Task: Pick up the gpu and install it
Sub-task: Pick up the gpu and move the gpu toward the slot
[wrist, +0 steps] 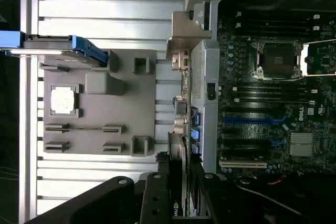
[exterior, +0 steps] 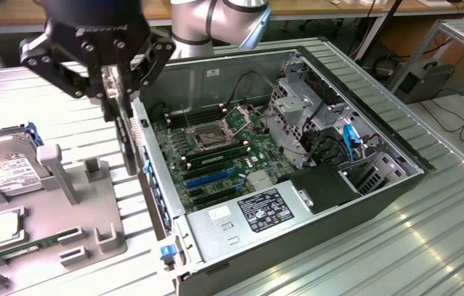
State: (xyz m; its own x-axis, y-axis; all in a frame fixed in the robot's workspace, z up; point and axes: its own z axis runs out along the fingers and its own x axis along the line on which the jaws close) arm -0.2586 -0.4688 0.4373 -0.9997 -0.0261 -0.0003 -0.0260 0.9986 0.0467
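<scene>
hand (exterior: 110,86): pinching gpu (exterior: 125,135) by its upper edge. gpu: hangs upright, edge-on, off the worktop (exterior: 429,246), at the open computer case (exterior: 330,246) rear rim, between grey parts holder (exterior: 76,216) and motherboard (exterior: 252,139).

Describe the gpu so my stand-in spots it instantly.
Find the open computer case; over its rim on the exterior view's left hangs the black hand. The gpu is the thin dark card clamped upright in it, unlike the labelled hard drive and green memory stick on the grey tray.

the end effector (wrist: 179,184) holds the gpu (wrist: 177,150) edge-on by the computer case (wrist: 208,66).
</scene>
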